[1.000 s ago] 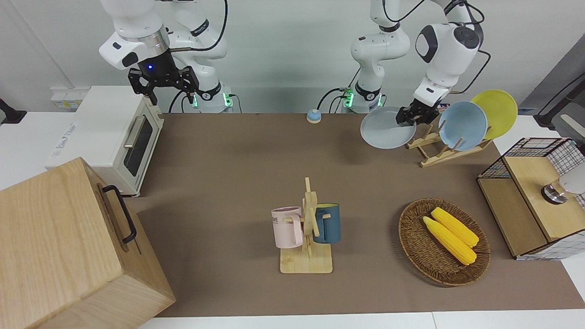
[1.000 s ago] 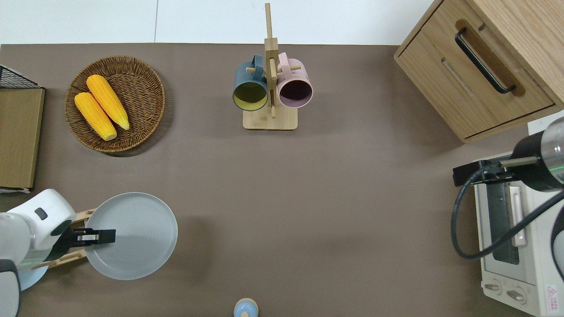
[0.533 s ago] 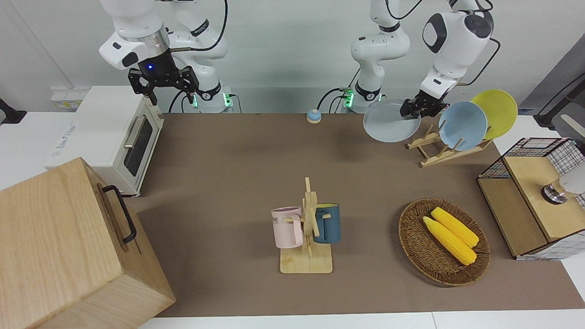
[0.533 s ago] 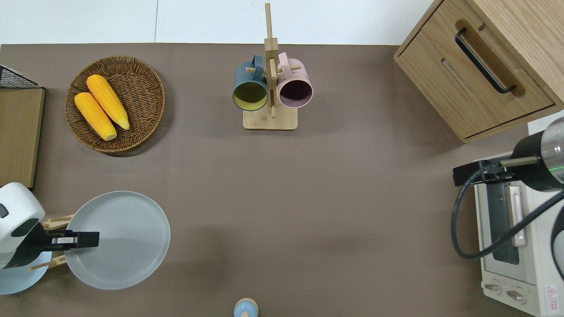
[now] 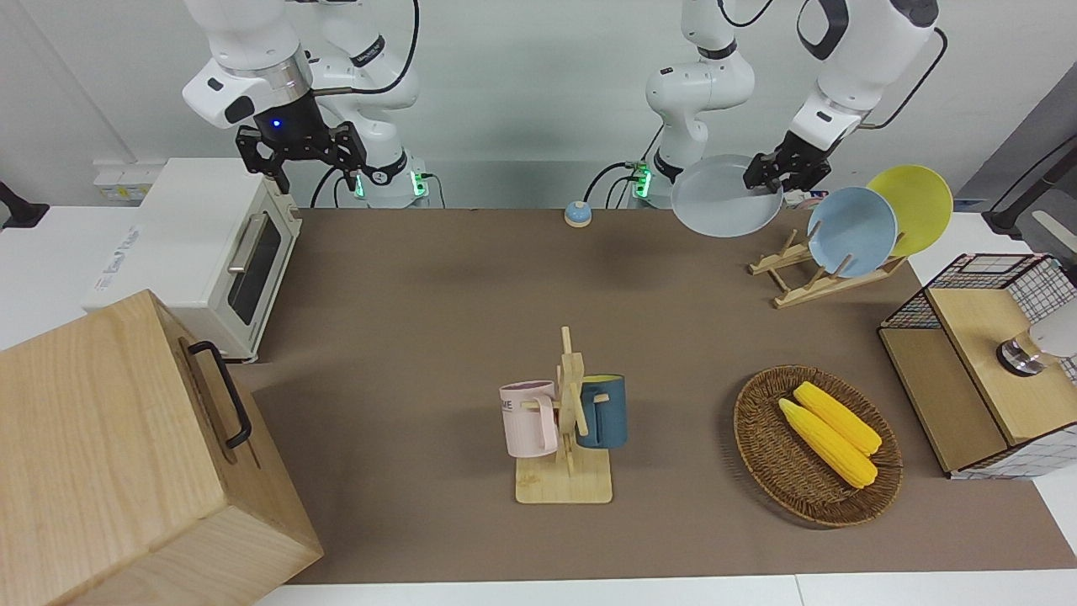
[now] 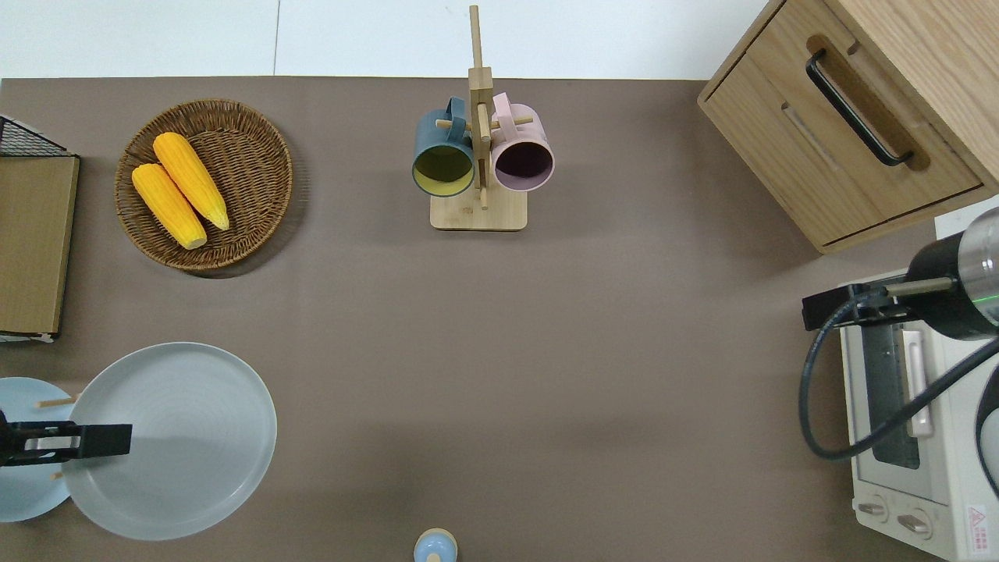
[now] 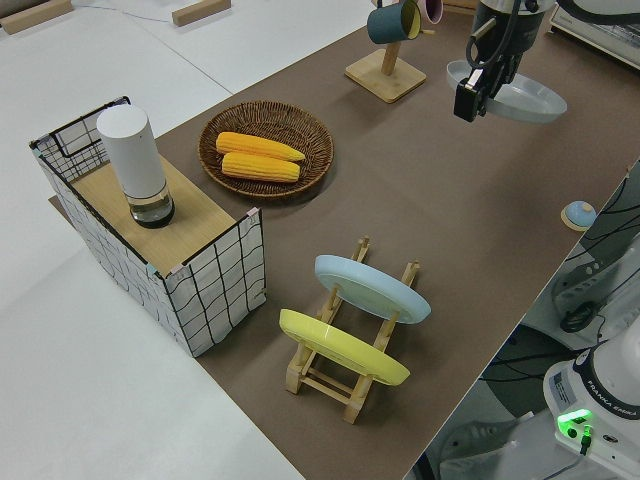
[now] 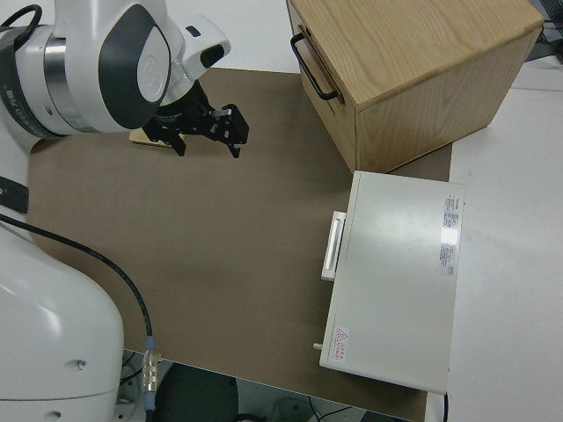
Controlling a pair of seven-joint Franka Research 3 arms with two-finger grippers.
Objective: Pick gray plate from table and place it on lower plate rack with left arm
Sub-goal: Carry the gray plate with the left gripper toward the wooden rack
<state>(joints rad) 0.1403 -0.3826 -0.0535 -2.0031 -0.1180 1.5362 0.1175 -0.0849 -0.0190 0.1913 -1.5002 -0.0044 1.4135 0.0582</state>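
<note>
The gray plate [image 6: 175, 441], round, smooth and shallow-rimmed, is clamped at its edge by the left gripper [image 5: 776, 173] and held in the air, nearly level, over the table [image 6: 546, 351] beside the rack [image 7: 345, 360]; the rack is of pale wood, two slanted rails with upright pegs, and a light blue plate [image 7: 372, 288] and a yellow plate [image 7: 343, 346] are leaned in its slots; compared with a second ago, the gray plate is carried higher and shifted toward the left arm's end; the right gripper [image 8: 204, 128] is parked, fingers spread.
</note>
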